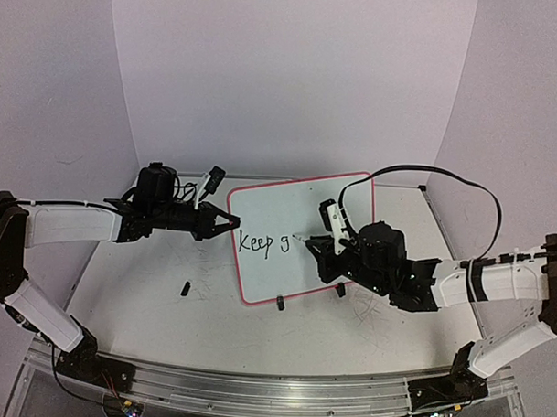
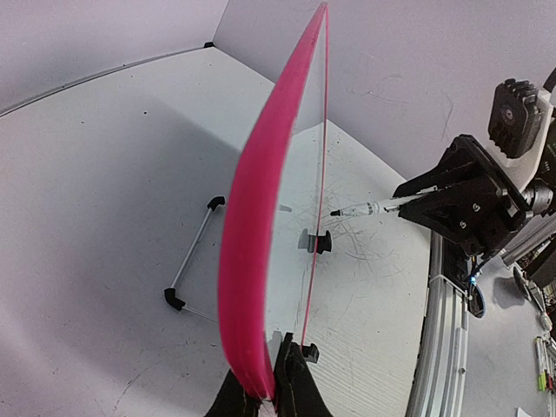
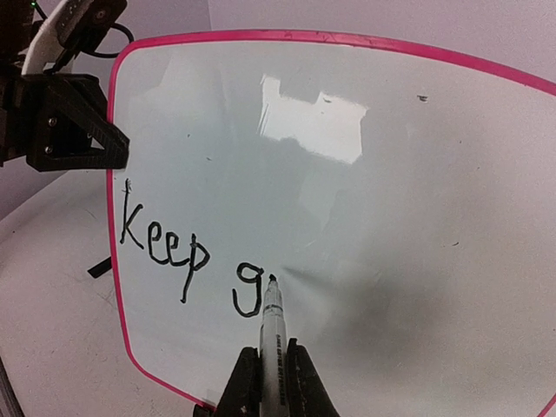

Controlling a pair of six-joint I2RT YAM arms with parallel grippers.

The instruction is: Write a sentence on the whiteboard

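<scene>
The whiteboard (image 1: pixel 301 218), white with a pink-red border, stands tilted on two black clip feet. It shows edge-on in the left wrist view (image 2: pixel 252 261) and face-on in the right wrist view (image 3: pixel 365 200). The sentence (image 1: pixel 264 244) reads "Keep g" in black, also clear in the right wrist view (image 3: pixel 187 256). My left gripper (image 1: pixel 230 221) is shut on the board's left edge (image 2: pixel 261 387). My right gripper (image 1: pixel 325 247) is shut on a white marker (image 3: pixel 273 347); the marker's tip (image 3: pixel 272 280) sits at the board just right of the "g".
A small black marker cap (image 1: pixel 183 287) lies on the scratched tabletop left of the board. A thin rod stand with black ends (image 2: pixel 191 256) lies behind the board. Purple walls close in the back and sides. A metal rail (image 1: pixel 254 391) runs along the near edge.
</scene>
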